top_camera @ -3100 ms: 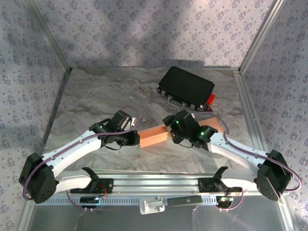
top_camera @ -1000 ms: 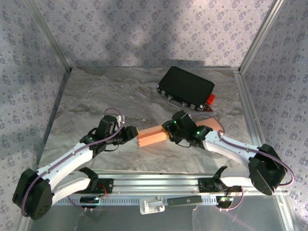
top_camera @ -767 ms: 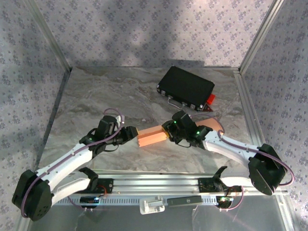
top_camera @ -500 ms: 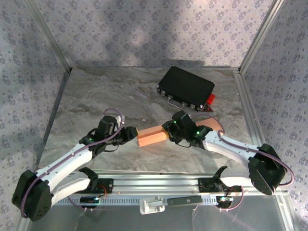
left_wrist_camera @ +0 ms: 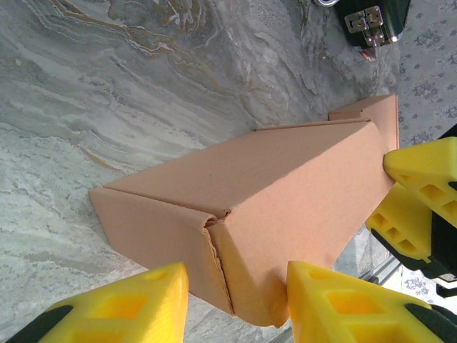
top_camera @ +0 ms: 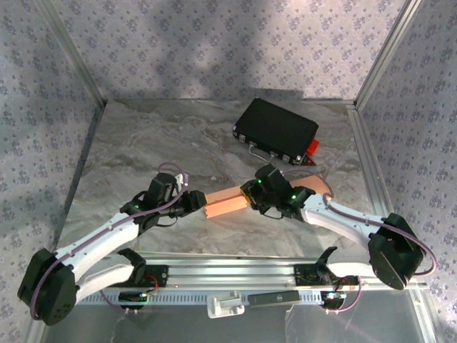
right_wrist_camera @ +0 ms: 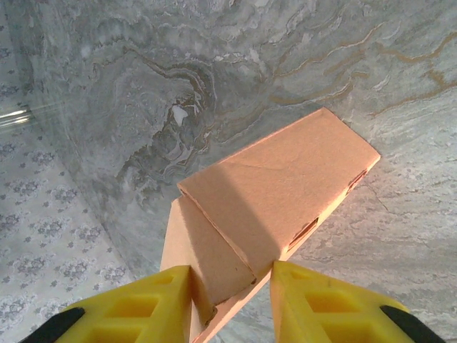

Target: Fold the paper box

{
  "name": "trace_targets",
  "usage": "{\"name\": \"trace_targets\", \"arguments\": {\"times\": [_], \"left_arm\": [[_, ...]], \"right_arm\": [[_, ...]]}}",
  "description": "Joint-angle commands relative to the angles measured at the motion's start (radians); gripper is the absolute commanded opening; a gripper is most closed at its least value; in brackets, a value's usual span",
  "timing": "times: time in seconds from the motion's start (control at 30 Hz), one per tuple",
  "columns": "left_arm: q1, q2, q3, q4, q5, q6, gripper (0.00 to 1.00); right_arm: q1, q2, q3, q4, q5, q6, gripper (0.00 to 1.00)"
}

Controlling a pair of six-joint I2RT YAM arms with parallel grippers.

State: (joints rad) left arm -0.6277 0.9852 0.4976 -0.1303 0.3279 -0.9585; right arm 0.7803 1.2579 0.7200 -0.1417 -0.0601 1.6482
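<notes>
The tan paper box (top_camera: 227, 202) is held above the marble table between my two arms, a long closed block with folded flaps at each end. My left gripper (top_camera: 196, 204) straddles its left end. In the left wrist view the box (left_wrist_camera: 271, 193) pokes between the yellow fingers (left_wrist_camera: 350, 300), the right one pressed into a bent end flap. My right gripper (top_camera: 251, 197) holds the other end. In the right wrist view both fingertips (right_wrist_camera: 314, 300) pinch the box (right_wrist_camera: 278, 186) at its end flap.
A black case (top_camera: 277, 130) with metal latches and a red tab lies at the back right, close behind the right arm. Metal frame posts and patterned walls close in the table (top_camera: 143, 143) on the left, right and back. The aluminium rail runs along the near edge.
My left gripper is still at the box's left end. The left jaws have opened wider, the right jaws have narrowed a lot. The box has barely shifted.
</notes>
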Motion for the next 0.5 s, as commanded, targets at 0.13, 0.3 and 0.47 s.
{"name": "trace_targets", "arguments": {"times": [0.13,0.3,0.47], "left_arm": [[-0.017,0.016,0.009,-0.031,-0.012,0.035,0.4],[-0.022,0.022,0.003,-0.035,-0.022,0.041,0.33],[-0.024,0.021,-0.005,-0.04,-0.033,0.046,0.3]], "right_arm": [[-0.002,0.012,-0.034,-0.055,0.006,-0.005,0.29],[-0.002,0.011,-0.041,-0.06,0.008,-0.005,0.28],[-0.002,0.01,-0.046,-0.065,0.011,-0.005,0.27]]}}
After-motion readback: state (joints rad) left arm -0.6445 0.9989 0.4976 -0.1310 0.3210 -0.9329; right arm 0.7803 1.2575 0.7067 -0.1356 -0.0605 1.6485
